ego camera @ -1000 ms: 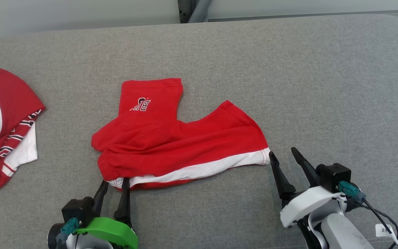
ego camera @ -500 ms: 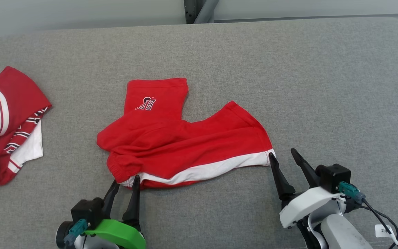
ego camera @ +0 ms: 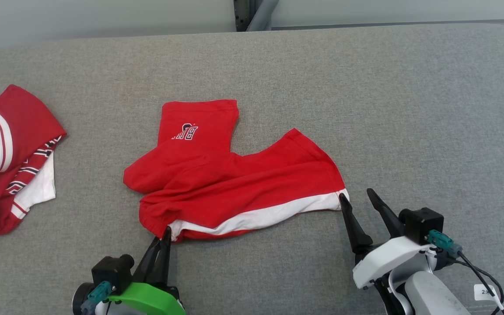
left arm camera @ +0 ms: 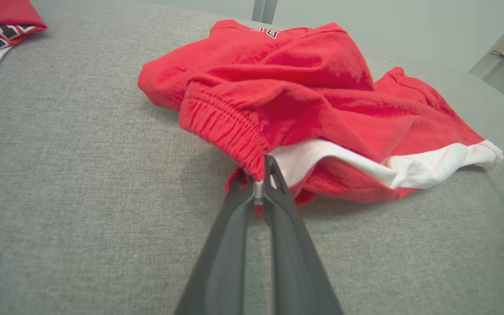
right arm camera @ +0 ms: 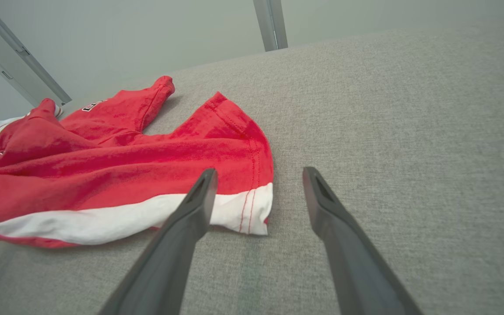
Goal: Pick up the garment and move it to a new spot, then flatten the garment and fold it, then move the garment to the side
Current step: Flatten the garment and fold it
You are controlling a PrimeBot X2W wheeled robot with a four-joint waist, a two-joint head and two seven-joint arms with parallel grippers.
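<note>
- The left pincer (ego camera: 164, 234) is clamped on the elastic waistband corner of the red garment (ego camera: 234, 183), which lies crumpled near the middle of the grey surface (ego camera: 409, 109). The left wrist view shows only a thin edge of cloth nipped between the fingers.
- The right pincer (ego camera: 355, 194) is open with nothing between its jaws. Its inner finger is just beside the white-banded hem corner (ego camera: 337, 197).
- The step in hand looks like taking 2 corners for the lift.
  - The right pincer should slide forward until the hem corner sits well between its fingers.
  - It should then close on every layer there before either arm rises.
- Both arms should lift together and spread apart, so the cloth hangs taut and does not drag.
- The left grip looks shallow (a likely slip point), so the lift should be slow.
- Black-and-white lettering (ego camera: 186, 132) on one leg is upside down in the head view. It seems to begin "BU", and a fold hides the rest.
- A small white tag (ego camera: 484, 291) by the right arm's cable shows "2", and the rest is too small to read.
</note>
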